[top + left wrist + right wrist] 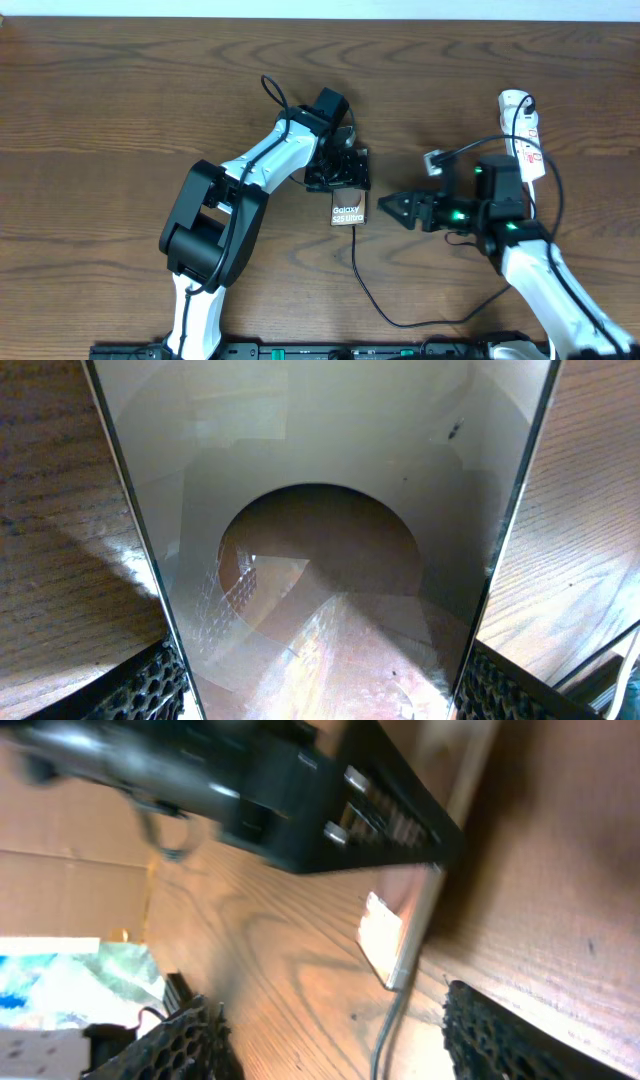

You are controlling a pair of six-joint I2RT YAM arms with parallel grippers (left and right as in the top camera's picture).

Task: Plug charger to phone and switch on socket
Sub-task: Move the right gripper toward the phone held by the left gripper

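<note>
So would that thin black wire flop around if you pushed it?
Probably floppy: the charger lies in a loose curve on the table. It looks thin, so likely light; a push would probably just bend it.

White-linked, black-jointed left arm (pixel 270 155) matches right arm (pixel 545 285) (its lights (pixel 458 213) glow green).

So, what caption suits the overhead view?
Left gripper holds the phone, charger cable reaching its lower edge; right gripper open beside it, socket beyond.
</note>
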